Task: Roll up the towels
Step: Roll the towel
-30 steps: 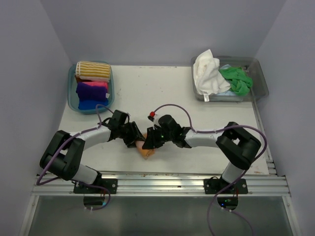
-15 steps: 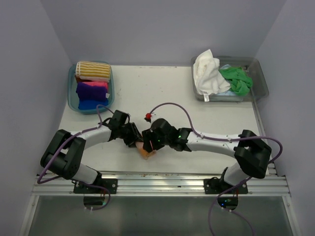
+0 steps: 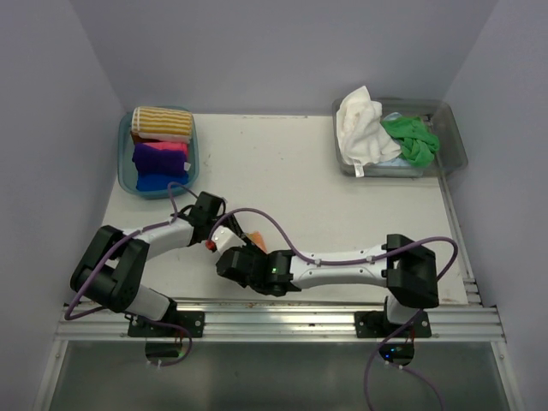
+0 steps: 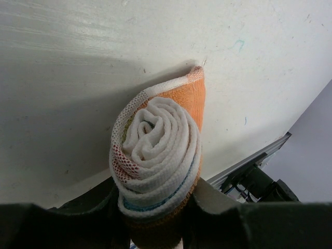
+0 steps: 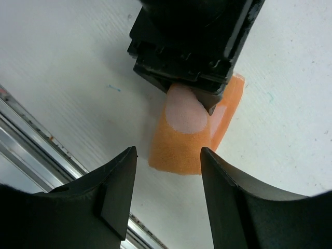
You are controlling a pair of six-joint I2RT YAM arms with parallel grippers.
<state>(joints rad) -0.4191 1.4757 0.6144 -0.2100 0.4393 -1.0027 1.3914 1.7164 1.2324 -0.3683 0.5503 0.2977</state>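
— Left gripper (image 4: 155, 207) is clamped on the rolled orange-and-white cloth towel (image 4: 161, 150), down at the white table (image 4: 78, 62) near its front edge.
— So that roll looks finished. Next, I'd guess, it gets carried to the bluish plastic tub (image 3: 122, 163) with the finished rolls (image 3: 160, 157), kept tight.
— Right gripper (image 5: 167, 174) hovers just beside it, jaws apart, empty. That arm stretches low across the front, while the left bends inward.

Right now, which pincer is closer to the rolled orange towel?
Left. The left pincer grips the rolled orange towel; the right pincer hangs open, apart from it.
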